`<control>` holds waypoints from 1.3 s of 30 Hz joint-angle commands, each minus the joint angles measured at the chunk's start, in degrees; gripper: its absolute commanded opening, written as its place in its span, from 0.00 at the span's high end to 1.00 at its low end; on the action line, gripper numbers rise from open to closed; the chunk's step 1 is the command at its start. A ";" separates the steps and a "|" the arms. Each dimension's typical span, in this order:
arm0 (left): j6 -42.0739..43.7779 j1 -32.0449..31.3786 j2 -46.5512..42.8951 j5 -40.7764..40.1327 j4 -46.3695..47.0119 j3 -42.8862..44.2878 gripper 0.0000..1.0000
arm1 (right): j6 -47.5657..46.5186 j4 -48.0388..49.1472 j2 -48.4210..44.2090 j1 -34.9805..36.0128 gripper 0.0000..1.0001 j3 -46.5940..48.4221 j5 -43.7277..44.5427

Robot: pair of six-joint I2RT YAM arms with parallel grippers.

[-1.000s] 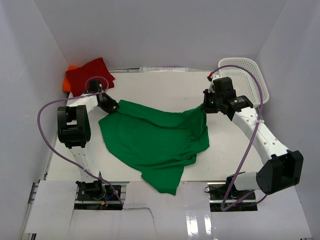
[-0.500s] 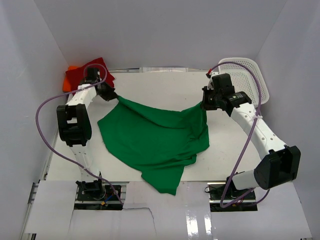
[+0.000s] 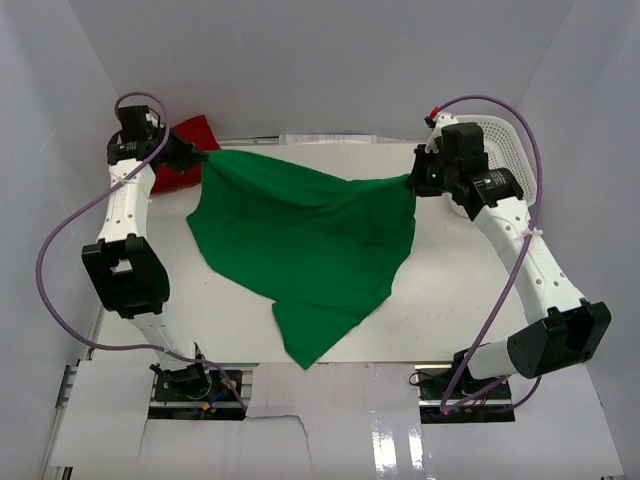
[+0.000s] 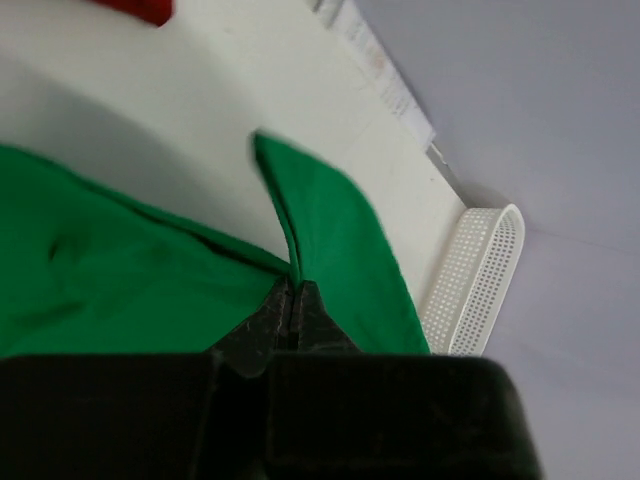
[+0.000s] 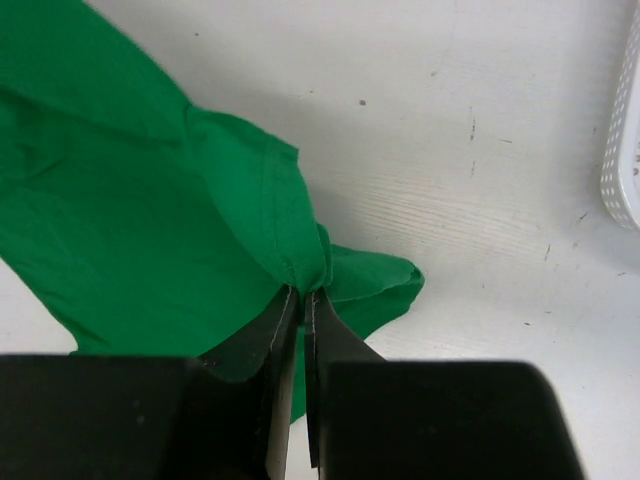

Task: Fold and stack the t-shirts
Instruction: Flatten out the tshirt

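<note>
Green shirt (image 3: pixel 300 240): spread wide across the far half of the worktop (image 3: pixel 450 290). It is held at two corners of its far edge, which runs taut between the two grip points. The rest hangs down and narrows to a tip near the near edge.
Left jaws: clenched on a thin fold of the green cloth at its far left corner, high up beside the left wall. The left wrist view shows the fold rising straight out of the closed tips.
Right jaws: clenched on a bunched hem at the shirt's far right corner. The right wrist view shows the cloth gathered into a small knot just above the tips, over bare worktop.
Red shirt (image 3: pixel 185 150): lies in the far left corner, partly behind the left arm (image 3: pixel 125 215) and touching or just beside the green shirt's held corner. Whether it is folded cannot be told.
Basket (image 3: pixel 500 140): white plastic mesh, tilted against the right wall in the far right corner. The right arm (image 3: pixel 520 250) hides part of it, but the part in view is empty.
Cables (image 3: pixel 60 250): purple, one looping from each arm.
</note>
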 commanded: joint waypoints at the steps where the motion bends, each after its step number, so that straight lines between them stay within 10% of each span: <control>1: -0.36 3.75 -7.74 1.77 -0.05 -6.73 1.00 | -1.23 1.29 -5.09 -0.07 0.92 4.54 -0.07; 10: 3.59 8.95 -26.28 7.13 -0.57 -23.66 1.00 | 3.07 -5.91 -13.26 0.98 0.92 4.56 -10.24; 20: 10.27 8.78 -52.04 10.82 -0.22 -69.63 1.00 | 12.21 -6.54 -31.10 8.80 0.92 -39.11 -13.60; 24: 10.97 8.60 -56.36 11.45 -5.72 -69.78 1.00 | 14.07 -7.06 -32.52 10.04 0.92 -42.04 -12.46; 26: 13.24 8.60 -55.76 9.42 -8.11 -68.46 0.92 | 13.72 -8.73 -31.74 10.22 0.92 -39.67 -10.62; 31: 16.86 8.60 -49.60 6.79 -13.22 -60.39 0.05 | 12.66 -9.00 -28.66 10.30 0.92 -35.89 -9.20; 39: 19.49 8.60 -42.41 0.46 -11.03 -52.90 0.02 | 11.17 -5.57 -23.91 10.48 0.92 -34.30 -9.55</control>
